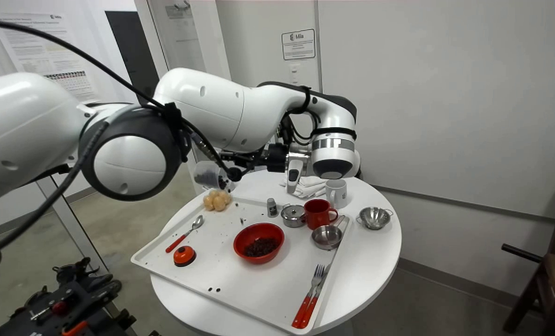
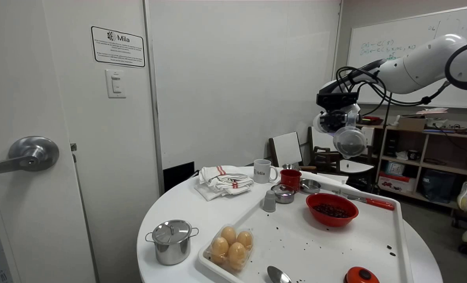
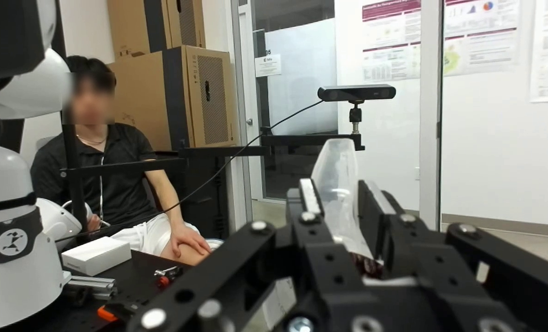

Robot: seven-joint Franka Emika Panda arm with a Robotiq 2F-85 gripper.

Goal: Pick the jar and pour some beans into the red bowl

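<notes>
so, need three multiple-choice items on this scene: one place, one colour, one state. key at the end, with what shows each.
1. Where do the folded cloths lie?
A. On the table, off the tray
B. On the floor
C. On the tray

2. What colour is the Mila mug?
A. Blue
B. Green
C. White

3. What is the state of the jar?
A. Standing upright on the tray
B. Tipped, held by the pincer
C. Lying loose on the floor

Key:
1. A: both exterior views show the cloths on the table, outside the tray.
2. C: its white sides show in both exterior views.
3. B: the wrist view shows it in the pincer's grip, and both exterior views show it raised and tipped over.
</notes>
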